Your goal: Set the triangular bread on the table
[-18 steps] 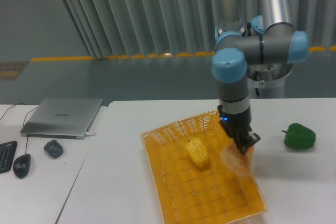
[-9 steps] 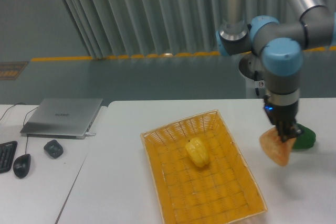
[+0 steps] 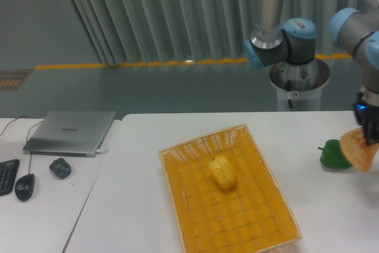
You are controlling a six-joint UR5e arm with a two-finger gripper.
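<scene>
This is a robotics lab or test cell rather than a home or kitchen: a grey-and-blue industrial arm (image 3: 284,34) rises from a round pedestal (image 3: 299,84) just behind the far right edge of a plain white table (image 3: 136,205). Behind it runs a ribbed grey metal wall (image 3: 154,13), and a yellow safety line (image 3: 142,63) is marked along the smooth grey floor. Beside the table's left edge stands a separate white desk carrying a closed grey laptop (image 3: 71,131), a black mouse (image 3: 24,186) and a keyboard corner (image 3: 7,175).

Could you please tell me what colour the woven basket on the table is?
The rectangular woven basket is yellow-orange, seen clearly in the fixed camera view.
</scene>
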